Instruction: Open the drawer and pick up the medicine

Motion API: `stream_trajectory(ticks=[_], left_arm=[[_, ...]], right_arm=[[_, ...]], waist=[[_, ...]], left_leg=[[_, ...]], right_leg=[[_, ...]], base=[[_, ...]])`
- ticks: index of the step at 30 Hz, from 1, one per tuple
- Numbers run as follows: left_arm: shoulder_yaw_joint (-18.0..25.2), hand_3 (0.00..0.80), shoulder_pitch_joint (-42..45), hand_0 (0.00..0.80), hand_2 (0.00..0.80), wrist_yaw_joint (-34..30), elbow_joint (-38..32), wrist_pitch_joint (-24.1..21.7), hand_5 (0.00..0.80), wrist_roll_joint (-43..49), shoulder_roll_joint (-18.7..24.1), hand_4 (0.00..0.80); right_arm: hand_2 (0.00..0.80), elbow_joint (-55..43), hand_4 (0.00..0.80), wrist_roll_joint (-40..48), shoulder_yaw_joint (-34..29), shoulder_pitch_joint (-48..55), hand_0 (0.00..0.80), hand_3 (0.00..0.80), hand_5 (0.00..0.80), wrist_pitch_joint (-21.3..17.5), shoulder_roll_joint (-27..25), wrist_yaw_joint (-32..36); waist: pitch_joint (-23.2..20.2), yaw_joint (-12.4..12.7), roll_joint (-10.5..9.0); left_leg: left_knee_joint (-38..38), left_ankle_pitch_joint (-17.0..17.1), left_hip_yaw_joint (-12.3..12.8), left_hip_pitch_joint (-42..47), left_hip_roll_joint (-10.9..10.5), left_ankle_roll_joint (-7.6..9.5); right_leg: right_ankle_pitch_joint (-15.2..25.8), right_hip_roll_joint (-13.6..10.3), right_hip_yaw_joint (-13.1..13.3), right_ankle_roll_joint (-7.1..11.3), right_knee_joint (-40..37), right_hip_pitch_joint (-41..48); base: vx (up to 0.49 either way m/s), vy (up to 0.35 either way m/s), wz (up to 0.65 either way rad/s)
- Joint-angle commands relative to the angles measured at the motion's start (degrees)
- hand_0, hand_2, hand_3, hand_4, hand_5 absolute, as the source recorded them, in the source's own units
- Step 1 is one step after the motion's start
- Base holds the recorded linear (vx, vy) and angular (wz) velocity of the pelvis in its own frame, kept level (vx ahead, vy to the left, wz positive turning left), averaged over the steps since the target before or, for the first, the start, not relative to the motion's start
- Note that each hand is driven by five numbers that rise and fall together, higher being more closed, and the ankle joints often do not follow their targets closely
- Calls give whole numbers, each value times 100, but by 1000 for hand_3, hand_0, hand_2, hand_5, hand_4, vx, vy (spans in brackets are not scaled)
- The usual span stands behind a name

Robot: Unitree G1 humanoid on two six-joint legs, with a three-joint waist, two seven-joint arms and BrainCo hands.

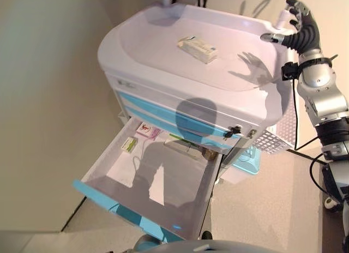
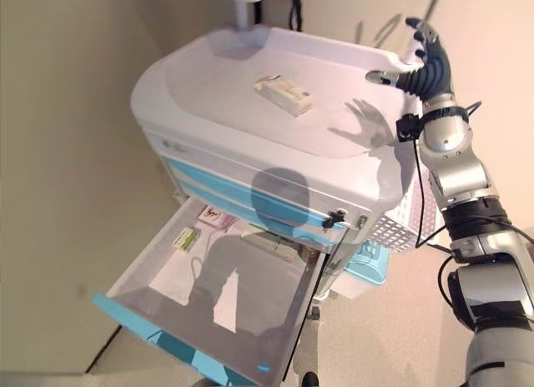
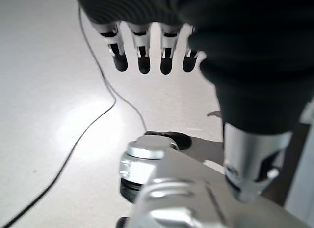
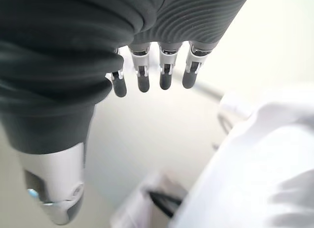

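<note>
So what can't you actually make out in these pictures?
- The drawer: its back, under the cart body in both eye views, is hidden; shadow covers the middle.
- Small packets inside: too small to identify.
- Box on the cart top: print too small.
- Left hand: only in its wrist view, over floor.
- Right hand: raised past the cart's far corner, holding nothing.

Beige wall (image 1: 43, 100), pale floor (image 1: 262, 209)

white cart (image 1: 163, 51) with light-blue drawer fronts, open drawer (image 1: 109, 196) with light-blue front and pale grey inside, white medicine box (image 1: 197, 48) on top, pink-and-white packet (image 1: 147, 130), green-and-white packet (image 1: 129, 144), beige floor (image 1: 43, 127), white perforated side basket (image 1: 275, 138)
</note>
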Motion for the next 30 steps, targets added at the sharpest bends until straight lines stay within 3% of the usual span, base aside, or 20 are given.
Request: stream_trajectory(ticks=[1, 6, 8, 11, 14, 19, 25, 28, 29, 30], left_arm=[[-11, 0, -124, 0, 0, 30, 352, 60, 0, 364, 116, 0], [-33, 0, -136, 0, 0, 58, 265, 74, 0, 520, 82, 0], [137, 0, -144, 0, 0, 82, 146, 41, 0, 523, 35, 0], [190, 0, -126, 0, 0, 83, 140, 40, 0, 555, 30, 0], [325, 0, -70, 0, 0, 45, 141, 20, 0, 567, -19, 0], [318, 0, 8, 0, 0, -164, 120, 32, 0, 602, -39, 0], [78, 0, 84, 0, 0, -412, -322, -36, 0, 610, 126, 0], [-169, 0, 143, 0, 0, -543, -1289, -165, 0, 227, 394, 0], [-278, 0, 264, 0, 0, -579, -2001, -245, 0, -114, 594, 0], [-276, 0, 267, 0, 0, -579, -2008, -240, 0, -116, 597, 0]], right_arm=[[0, -573, 0, 262, -462, 255, 0, 0, 0, -534, -43, -258], [0, -1106, 0, 275, -1289, 1497, 0, 0, 0, -640, 336, -421], [0, -1379, 0, 218, -1918, 2593, 0, 0, 0, -667, 674, -391], [0, -1379, 0, 176, -2103, 3040, 0, 0, 0, -619, 845, -366], [0, -1136, 0, 132, -2219, 3796, 0, 0, 0, -590, 1376, -251], [0, 41, 0, 205, -1885, 4519, 0, 0, 0, -310, 1785, 223], [0, 1272, 0, -189, -1284, 4809, 0, 0, 0, -30, 1949, 631], [0, 2133, 0, -229, -873, 4332, 0, 0, 0, 25, 1899, 675], [0, 2432, 0, -178, -706, 4152, 0, 0, 0, 28, 1892, 752], [0, 2440, 0, -175, -704, 4146, 0, 0, 0, 23, 1892, 754]], waist=[[-229, 75, -159], [-276, -38, -68], [-283, -166, 17], [-282, -192, 39], [-240, -295, 98], [-131, -432, 129], [225, -559, 219], [794, -528, 297], [1046, -462, 300], [1018, -457, 300]], left_leg=[[193, -681, 125, 232, -396, 309], [166, -677, 178, 287, -395, 322], [167, -634, 252, 290, -407, 348], [134, -677, 326, 351, -397, 353], [129, -690, 475, 370, -391, 375], [162, -728, 589, 415, -386, 402], [444, -797, 541, 260, -379, 417], [1213, -903, 561, -438, -432, 434], [1926, -1050, 607, -1081, -423, 459], [1962, -1065, 612, -1133, -421, 460]], right_leg=[[-202, -58, -11, 191, 406, -170], [-198, -61, 20, 182, 395, -141], [-123, -52, 76, 178, 398, -197], [-140, -39, 141, 191, 374, -174], [-77, -19, 299, 216, 341, -249], [-109, -3, 465, 206, 480, -306], [-244, -2, 502, 146, 871, -549], [-293, -23, 572, 106, 1499, -1264], [-346, -68, 649, 66, 2025, -1821], [-355, -67, 655, 66, 2053, -1870]], base=[[-56, -4, -14], [-28, 0, -12], [-36, 15, -2], [-18, 6, -15], [-42, 22, -28], [-22, 13, -28], [-99, 6, -8], [-403, 15, -7], [-356, -8, -29], [-248, -12, -39]])
